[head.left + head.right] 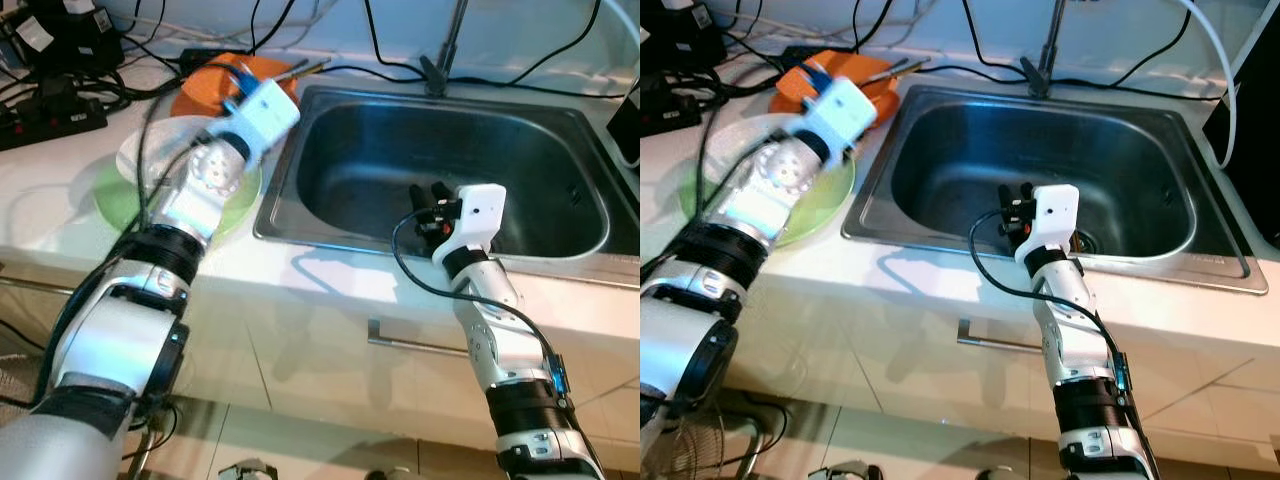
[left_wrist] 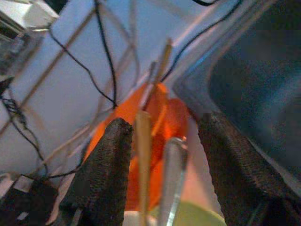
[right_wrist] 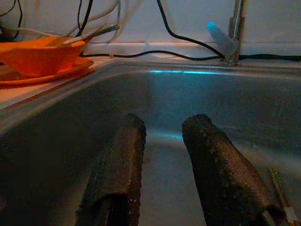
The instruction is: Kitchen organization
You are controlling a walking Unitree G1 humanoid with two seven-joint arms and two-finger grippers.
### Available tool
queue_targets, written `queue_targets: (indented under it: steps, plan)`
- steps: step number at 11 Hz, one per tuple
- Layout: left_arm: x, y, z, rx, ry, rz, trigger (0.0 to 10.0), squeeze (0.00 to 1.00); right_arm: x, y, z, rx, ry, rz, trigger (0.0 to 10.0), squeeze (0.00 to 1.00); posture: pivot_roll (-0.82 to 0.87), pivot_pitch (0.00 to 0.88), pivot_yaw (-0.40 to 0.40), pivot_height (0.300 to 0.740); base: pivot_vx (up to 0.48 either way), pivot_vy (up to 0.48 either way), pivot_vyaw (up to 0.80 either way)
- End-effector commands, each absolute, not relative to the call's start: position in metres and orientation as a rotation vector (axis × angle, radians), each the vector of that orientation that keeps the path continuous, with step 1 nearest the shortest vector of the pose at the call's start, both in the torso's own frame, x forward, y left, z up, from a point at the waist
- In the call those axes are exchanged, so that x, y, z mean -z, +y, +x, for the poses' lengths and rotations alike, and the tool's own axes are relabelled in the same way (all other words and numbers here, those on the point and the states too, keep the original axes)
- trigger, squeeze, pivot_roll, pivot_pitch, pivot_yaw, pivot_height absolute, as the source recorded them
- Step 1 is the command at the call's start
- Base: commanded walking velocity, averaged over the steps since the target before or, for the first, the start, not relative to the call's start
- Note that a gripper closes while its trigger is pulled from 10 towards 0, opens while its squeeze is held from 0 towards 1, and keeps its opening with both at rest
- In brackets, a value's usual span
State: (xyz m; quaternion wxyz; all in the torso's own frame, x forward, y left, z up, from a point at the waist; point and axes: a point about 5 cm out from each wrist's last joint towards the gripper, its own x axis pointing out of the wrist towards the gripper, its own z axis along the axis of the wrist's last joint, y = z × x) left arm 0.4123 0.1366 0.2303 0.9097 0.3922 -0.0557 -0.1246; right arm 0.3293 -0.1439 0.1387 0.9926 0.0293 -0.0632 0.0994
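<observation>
An orange bowl (image 1: 210, 88) stands on an orange plate (image 3: 42, 77) on the counter left of the steel sink (image 1: 560, 160). A wooden chopstick (image 2: 142, 160) and a metal utensil handle (image 2: 172, 179) lie in the bowl. My left gripper (image 2: 162, 136) hovers over the bowl, open, with both handles in the gap between its fingers (image 2: 106, 169). Whether a finger touches them I cannot tell. My right gripper (image 1: 428, 192) hangs low inside the sink, open and holding nothing. A pair of chopsticks (image 3: 281, 195) lies on the sink floor beside it.
A green plate (image 1: 112, 198) carrying a pale bowl (image 1: 148, 150) sits under my left forearm. The faucet (image 1: 445, 50) rises behind the sink. Black cables and a power strip (image 1: 50, 115) crowd the back left of the counter. A drawer handle (image 1: 410, 343) lies below the counter edge.
</observation>
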Motion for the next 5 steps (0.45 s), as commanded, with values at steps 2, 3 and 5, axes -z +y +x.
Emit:
queue_targets:
  steps: [2, 3, 5]
  plan:
    - [-0.2326, 0.1307, 0.4149, 0.269, -0.112, 0.825, 10.0, 0.0, -0.1391, -0.1445, 0.3317, -0.192, -0.12, 0.078, 10.0, 0.0, 0.02, 0.031, 0.016, 0.74, 0.0, 0.0, 0.0]
    - [-0.2335, 0.1315, 0.417, 0.229, -0.098, 0.844, 10.0, 0.0, -0.1396, -0.1431, 0.3316, -0.193, -0.121, 0.083, 10.0, 0.0, 0.02, 0.035, 0.015, 0.74, 0.0, 0.0, 0.0]
    - [-0.2376, 0.1336, 0.4198, 0.192, -0.083, 0.855, 10.0, 0.0, -0.1381, -0.143, 0.3314, -0.193, -0.114, 0.082, 10.0, 0.0, 0.02, 0.034, 0.016, 0.74, 0.0, 0.0, 0.0]
